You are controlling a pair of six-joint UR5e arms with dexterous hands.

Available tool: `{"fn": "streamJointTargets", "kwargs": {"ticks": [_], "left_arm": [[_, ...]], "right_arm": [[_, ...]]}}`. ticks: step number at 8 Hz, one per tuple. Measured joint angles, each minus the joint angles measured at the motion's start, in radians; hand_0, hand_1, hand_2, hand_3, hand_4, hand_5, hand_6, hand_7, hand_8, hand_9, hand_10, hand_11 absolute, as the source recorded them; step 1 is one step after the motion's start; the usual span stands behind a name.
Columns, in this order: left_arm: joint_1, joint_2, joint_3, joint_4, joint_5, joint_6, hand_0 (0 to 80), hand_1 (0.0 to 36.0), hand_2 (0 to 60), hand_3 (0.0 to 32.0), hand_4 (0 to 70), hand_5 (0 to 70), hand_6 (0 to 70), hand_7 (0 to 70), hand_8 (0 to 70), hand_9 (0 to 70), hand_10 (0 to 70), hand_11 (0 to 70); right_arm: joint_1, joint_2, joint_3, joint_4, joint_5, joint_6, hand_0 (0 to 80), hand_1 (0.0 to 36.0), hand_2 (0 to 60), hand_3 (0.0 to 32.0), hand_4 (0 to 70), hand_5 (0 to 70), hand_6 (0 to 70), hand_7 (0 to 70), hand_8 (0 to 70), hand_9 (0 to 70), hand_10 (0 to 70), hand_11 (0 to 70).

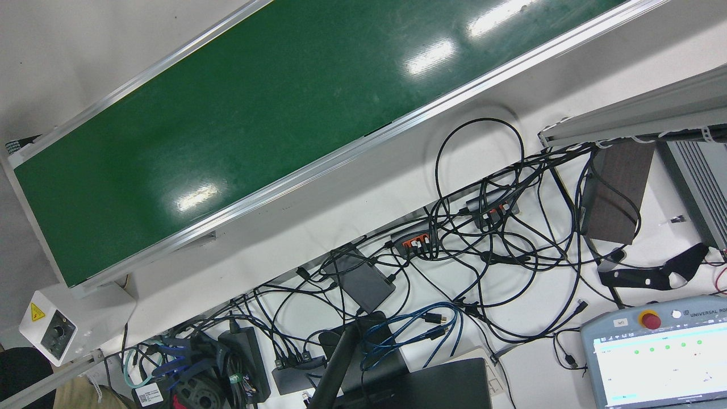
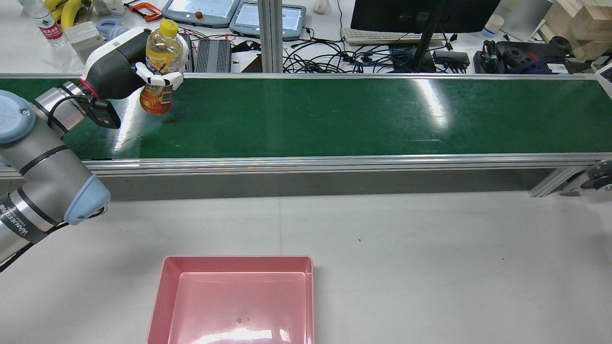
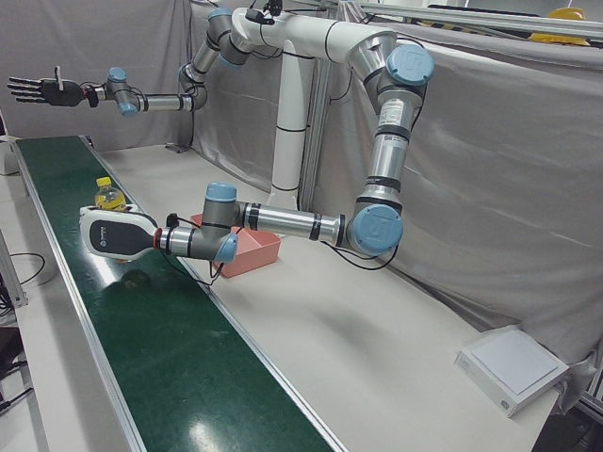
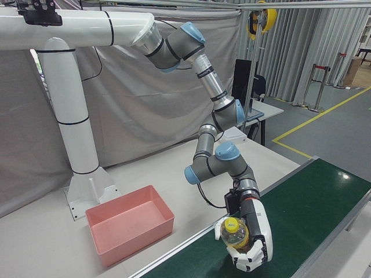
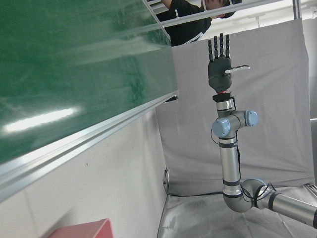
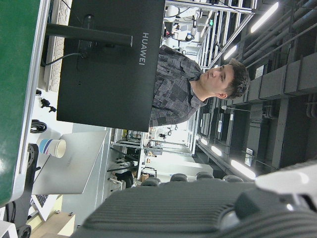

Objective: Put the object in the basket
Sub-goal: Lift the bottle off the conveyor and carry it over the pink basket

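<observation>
A bottle of orange drink with a yellow cap (image 2: 161, 52) is held upright in my left hand (image 2: 126, 67), just above the left end of the green conveyor belt (image 2: 334, 114). The hand's fingers wrap the bottle's middle. The same grasp shows in the left-front view (image 3: 113, 233) and the right-front view (image 4: 255, 234), with the bottle (image 4: 234, 231) in the palm. The pink basket (image 2: 162, 286) stands empty on the white table in front of the belt, also in the right-front view (image 4: 130, 223). My right hand (image 3: 38, 89) is raised high over the belt's far end, fingers spread and empty.
Behind the belt are a monitor (image 2: 420, 9), teach pendants (image 2: 201, 9), cables and loose bottles. A white box (image 3: 513, 367) lies on the table's corner. The arms' white pedestal (image 4: 81, 145) stands behind the basket. A person (image 6: 198, 84) stands past the monitor.
</observation>
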Motion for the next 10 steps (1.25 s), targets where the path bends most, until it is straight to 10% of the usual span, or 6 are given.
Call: {"fn": "streamJointTargets", "kwargs": {"ticks": [10], "left_arm": [[0.357,0.159,-0.342,-0.031,0.011,0.008,56.0,15.7,60.0,0.0,70.0,70.0,70.0,70.0,70.0,70.0,70.0,70.0]], "right_arm": [[0.000,0.000,0.000,0.000,0.000,0.000,0.0,0.0,0.0,0.0,0.0,0.0,0.0,0.0,0.0,0.0,0.0,0.0]]}}
